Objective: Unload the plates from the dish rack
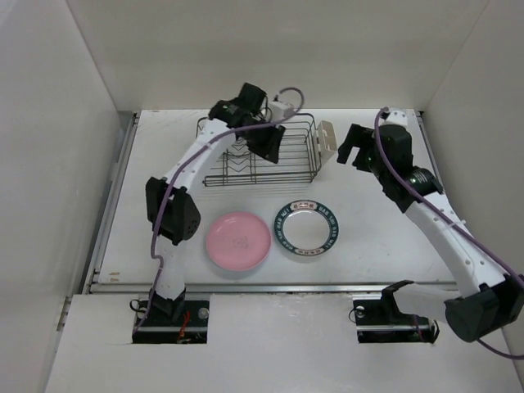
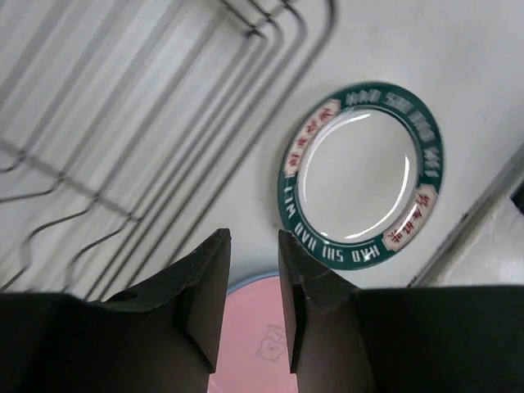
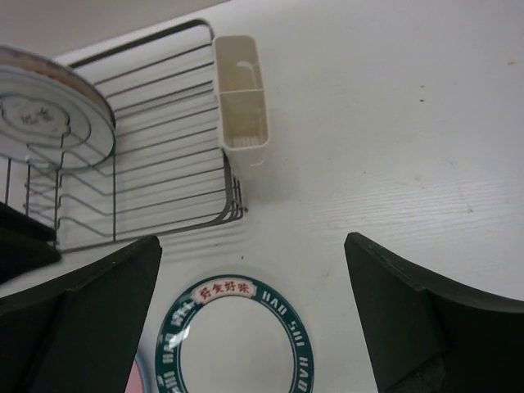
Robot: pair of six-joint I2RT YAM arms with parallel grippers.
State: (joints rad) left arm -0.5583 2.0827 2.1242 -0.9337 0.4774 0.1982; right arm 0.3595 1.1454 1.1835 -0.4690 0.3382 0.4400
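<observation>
The dark wire dish rack (image 1: 286, 164) stands at the back of the table, its cream cutlery cup (image 1: 327, 141) on the right end. Two plates, a grey-white one and a brownish one behind it, stand upright in the rack (image 3: 164, 147). A pink plate (image 1: 237, 240) and a white plate with a green lettered rim (image 1: 304, 226) lie flat in front of the rack. My left gripper (image 1: 268, 147) hangs over the rack; its jaws are a narrow gap apart with nothing between them (image 2: 254, 237). My right gripper (image 1: 350, 151) is wide open and empty (image 3: 254, 246), right of the cup (image 3: 241, 94).
In the left wrist view the rack wires (image 2: 123, 123) run across the upper left, with the green-rimmed plate (image 2: 364, 94) and the pink plate (image 2: 250, 327) below. White walls close in the table on the left, back and right. A metal rail (image 1: 270, 286) runs along the near edge.
</observation>
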